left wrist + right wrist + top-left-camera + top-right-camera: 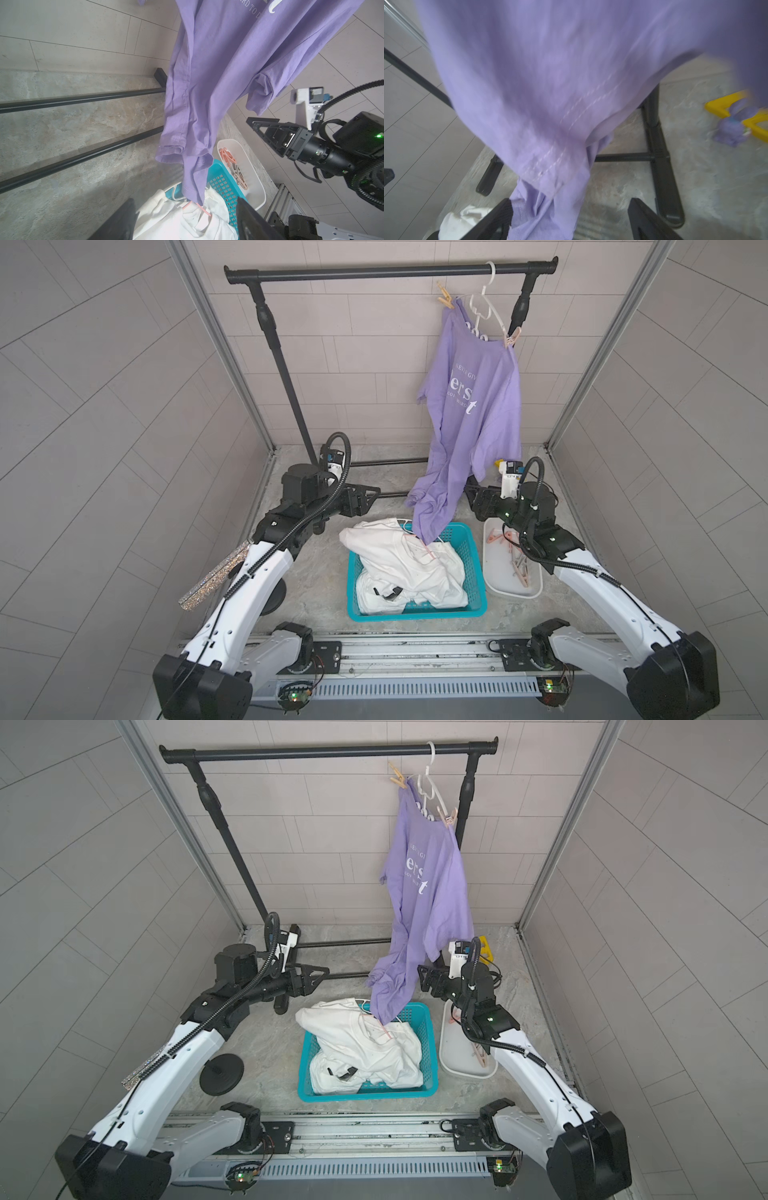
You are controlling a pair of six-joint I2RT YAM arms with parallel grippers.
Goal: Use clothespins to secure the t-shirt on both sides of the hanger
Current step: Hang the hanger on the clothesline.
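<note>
Here, t-shirt hem (550, 164) between parted right fingers (648, 222), clothespins (445, 297) overhead

Robot lab cell staged as a laundry corner, tiled panels (104, 406) in aluminium framing (606, 344) stood around a black garment rack (374, 270), t-shirt (478, 406) hung from the rack, teal laundry basket (415, 616) sat before it.

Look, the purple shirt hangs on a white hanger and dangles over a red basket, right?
No, the basket is turquoise, not red; both top views show it. The purple shirt does hang on the white hanger, dangling over that basket.
</note>
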